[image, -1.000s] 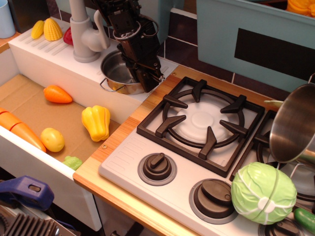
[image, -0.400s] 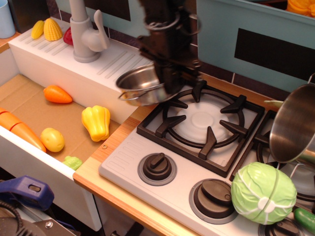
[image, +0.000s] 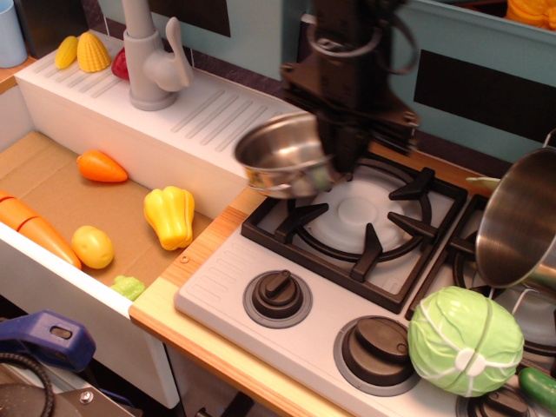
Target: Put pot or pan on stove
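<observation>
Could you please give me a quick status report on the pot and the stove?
Tool shut on small pot, pot tilted, held above left burner grate of stove. That grate bare. Larger pot and cabbage sit to the right.

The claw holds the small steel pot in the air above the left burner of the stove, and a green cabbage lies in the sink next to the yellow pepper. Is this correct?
Not quite. The cabbage is not in the sink; it lies on the stove, at the front right by the knobs. The observation.image view shows it. The rest holds: the claw carries the small steel pot above the left burner, and the yellow pepper is in the sink.
</observation>
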Tool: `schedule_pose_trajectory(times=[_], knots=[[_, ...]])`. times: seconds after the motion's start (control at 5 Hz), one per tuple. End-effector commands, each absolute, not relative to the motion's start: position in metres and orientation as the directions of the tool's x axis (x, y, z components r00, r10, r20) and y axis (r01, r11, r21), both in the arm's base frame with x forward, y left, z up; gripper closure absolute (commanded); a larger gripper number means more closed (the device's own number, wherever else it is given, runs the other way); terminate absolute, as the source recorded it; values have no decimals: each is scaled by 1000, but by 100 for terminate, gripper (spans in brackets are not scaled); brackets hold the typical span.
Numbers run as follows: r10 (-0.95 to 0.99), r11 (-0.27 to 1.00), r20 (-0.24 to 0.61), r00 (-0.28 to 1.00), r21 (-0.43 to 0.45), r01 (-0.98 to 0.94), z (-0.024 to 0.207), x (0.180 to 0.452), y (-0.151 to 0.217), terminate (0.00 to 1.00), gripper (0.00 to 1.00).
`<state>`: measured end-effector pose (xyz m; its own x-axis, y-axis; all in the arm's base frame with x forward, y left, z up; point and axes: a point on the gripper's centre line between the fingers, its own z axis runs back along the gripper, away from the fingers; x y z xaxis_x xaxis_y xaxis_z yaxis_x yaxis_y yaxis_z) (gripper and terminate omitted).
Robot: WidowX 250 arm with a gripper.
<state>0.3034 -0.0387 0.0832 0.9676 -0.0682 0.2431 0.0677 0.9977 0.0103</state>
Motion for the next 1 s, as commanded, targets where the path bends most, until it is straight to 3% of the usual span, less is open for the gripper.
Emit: schedule_pose_trajectory(times=[0.0, 0.2, 0.6, 0.8], knots=[[-61, 996, 362, 930, -35, 80, 96, 317, -55, 0, 100], [-64, 992, 398, 915, -79, 103, 84, 323, -58, 0, 0], [-64, 992, 398, 915, -79, 103, 84, 323, -58, 0, 0], [-64, 992, 398, 915, -79, 103, 84, 323, -58, 100, 0]])
